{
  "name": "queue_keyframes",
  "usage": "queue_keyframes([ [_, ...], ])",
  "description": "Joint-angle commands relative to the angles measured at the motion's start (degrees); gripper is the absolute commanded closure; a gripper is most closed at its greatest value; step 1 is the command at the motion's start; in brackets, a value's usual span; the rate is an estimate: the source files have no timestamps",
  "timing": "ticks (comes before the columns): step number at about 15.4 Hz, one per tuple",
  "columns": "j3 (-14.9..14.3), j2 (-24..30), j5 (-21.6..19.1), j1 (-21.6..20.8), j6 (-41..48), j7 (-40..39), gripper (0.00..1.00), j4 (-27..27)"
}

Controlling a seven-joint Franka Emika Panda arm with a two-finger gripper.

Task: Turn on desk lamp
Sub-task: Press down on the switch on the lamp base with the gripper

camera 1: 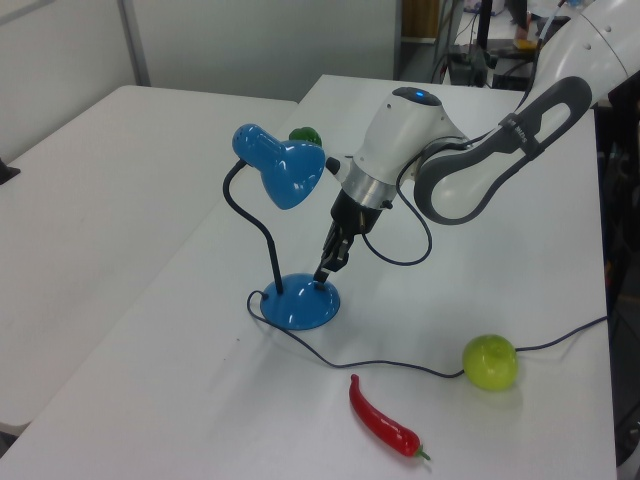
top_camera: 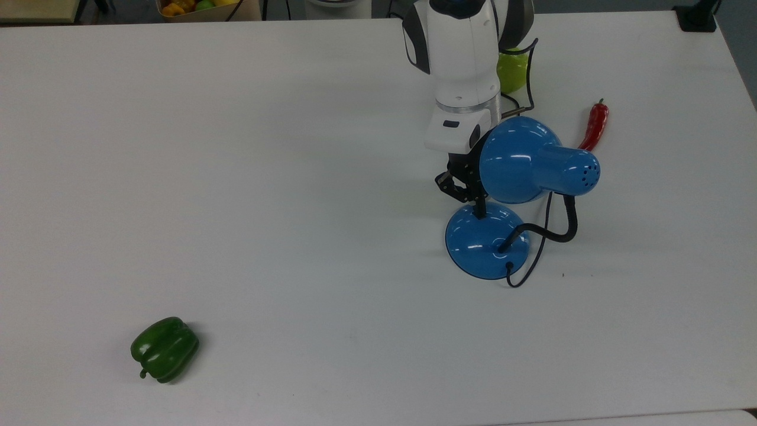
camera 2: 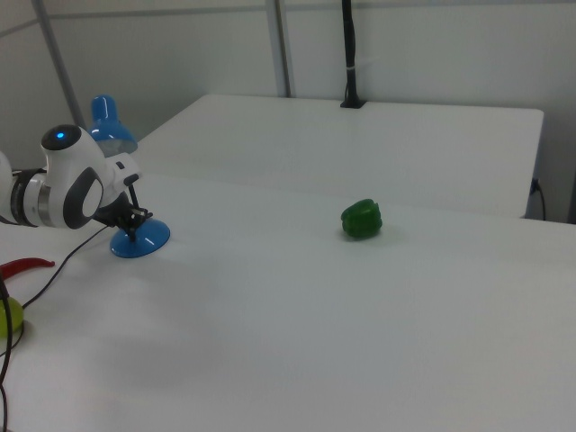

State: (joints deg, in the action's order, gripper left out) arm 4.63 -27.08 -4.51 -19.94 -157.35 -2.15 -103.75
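Note:
The desk lamp stands on the white table, with its glossy blue shade on a black gooseneck above a round blue base. Its thin black cord loops off the base. My gripper points down beside the shade, fingers shut together, its tip touching the upper edge of the base and covering the switch. In the left view the gripper touches the base below the shade. The right view shows the gripper over the base.
A green bell pepper lies far off toward the top view's lower left. A red chili and a green apple lie close behind the lamp, and the lamp's cord trails past them. A box of fruit sits beyond the table edge.

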Motion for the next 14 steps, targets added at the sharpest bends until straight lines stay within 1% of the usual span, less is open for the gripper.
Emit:
queue_keyframes([
  [1,0.0,-0.7,-0.4,-0.4,-1.6,-0.2,1.0,0.4],
  [8,0.0,-1.6,0.0,-0.4,-1.8,-0.3,1.0,0.4],
  [10,0.0,-1.8,0.0,-0.5,-3.7,-0.3,1.0,0.4],
  [14,0.0,-2.1,0.1,-1.0,-4.0,-0.3,1.0,0.4],
])
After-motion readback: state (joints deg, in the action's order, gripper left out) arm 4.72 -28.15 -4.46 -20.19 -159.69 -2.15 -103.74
